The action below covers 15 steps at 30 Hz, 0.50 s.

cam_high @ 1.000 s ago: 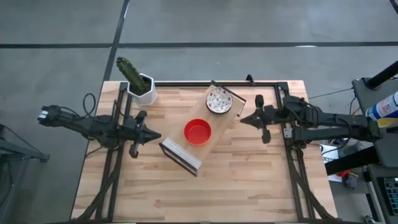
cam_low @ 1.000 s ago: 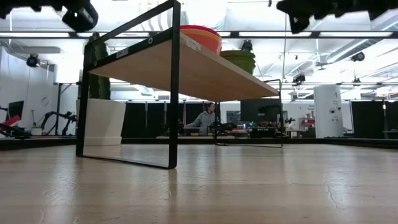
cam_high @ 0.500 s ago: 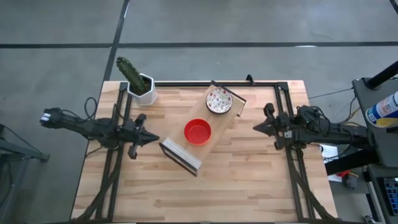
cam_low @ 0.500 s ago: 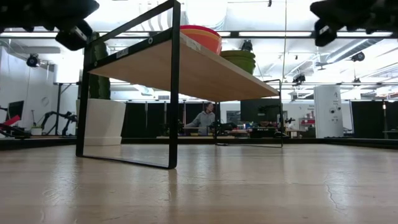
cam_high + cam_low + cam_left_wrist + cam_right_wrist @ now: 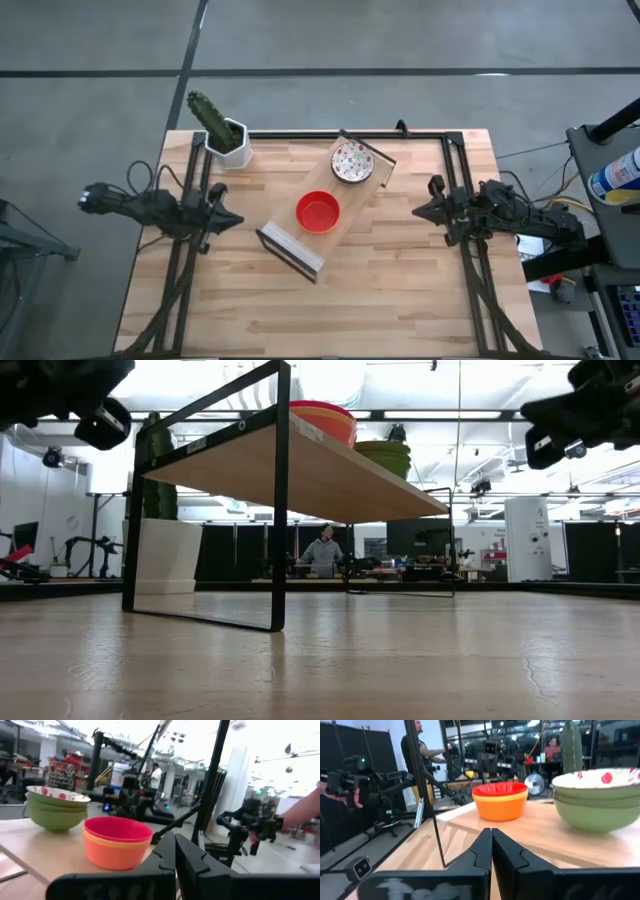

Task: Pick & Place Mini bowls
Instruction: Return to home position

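Note:
Two stacks of mini bowls stand on the wooden top of a black-framed shelf (image 5: 330, 186). One stack (image 5: 318, 212) has a red bowl on top, with yellow and orange below (image 5: 117, 842). The other stack (image 5: 352, 161) is green outside, and its top bowl is white with red speckles inside (image 5: 597, 797). My left gripper (image 5: 238, 221) is shut and hovers left of the shelf, touching nothing. My right gripper (image 5: 415, 212) is shut and hovers right of the shelf, also touching nothing. The low view shows both stacks (image 5: 325, 420) on the shelf and both grippers high above the table.
A white angular pot with a green cactus (image 5: 228, 140) stands at the table's far left corner. Black frame rails (image 5: 455, 180) run along the table's sides and far edge. Bare wood (image 5: 380, 290) lies near the front edge. People stand in the room beyond the table.
Both arms have drawn back from the shelf: the left gripper toward the table's left edge, the right gripper toward the right edge and a little nearer. In the low view both have come down somewhat. Both bowl stacks have stayed where they were.

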Available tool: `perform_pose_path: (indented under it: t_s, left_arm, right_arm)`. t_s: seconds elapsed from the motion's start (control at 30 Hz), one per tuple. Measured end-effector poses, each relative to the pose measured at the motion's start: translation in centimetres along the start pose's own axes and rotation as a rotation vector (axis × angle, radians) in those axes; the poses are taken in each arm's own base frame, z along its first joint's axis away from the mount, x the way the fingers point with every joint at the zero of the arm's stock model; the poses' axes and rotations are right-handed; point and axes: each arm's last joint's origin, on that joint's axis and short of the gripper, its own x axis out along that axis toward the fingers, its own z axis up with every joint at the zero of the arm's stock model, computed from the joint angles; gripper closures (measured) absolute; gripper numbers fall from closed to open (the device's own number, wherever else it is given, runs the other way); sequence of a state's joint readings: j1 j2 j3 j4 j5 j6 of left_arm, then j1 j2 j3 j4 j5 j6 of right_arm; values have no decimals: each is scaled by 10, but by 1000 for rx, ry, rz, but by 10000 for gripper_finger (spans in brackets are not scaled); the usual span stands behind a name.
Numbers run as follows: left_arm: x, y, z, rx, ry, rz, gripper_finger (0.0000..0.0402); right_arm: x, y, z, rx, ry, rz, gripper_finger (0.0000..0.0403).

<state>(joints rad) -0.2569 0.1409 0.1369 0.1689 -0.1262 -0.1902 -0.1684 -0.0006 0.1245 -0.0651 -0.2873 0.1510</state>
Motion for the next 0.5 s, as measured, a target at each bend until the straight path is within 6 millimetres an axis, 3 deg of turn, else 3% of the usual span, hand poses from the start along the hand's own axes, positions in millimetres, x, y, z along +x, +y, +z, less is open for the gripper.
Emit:
perform_pose_path:
  t_s: [0.2,0.33,0.5]
  left_arm:
    - [-7,4,-20,-36,-92,-42,401]
    - [-9,6,-27,-21,-38,-31,401]
    - [-9,6,-29,18,-25,-20,401]
  right_arm:
    - [2,-2,-11,26,36,-4,394]
    - [6,-5,-26,19,40,0,394]
    - [7,-9,-28,-34,-3,-83,394]
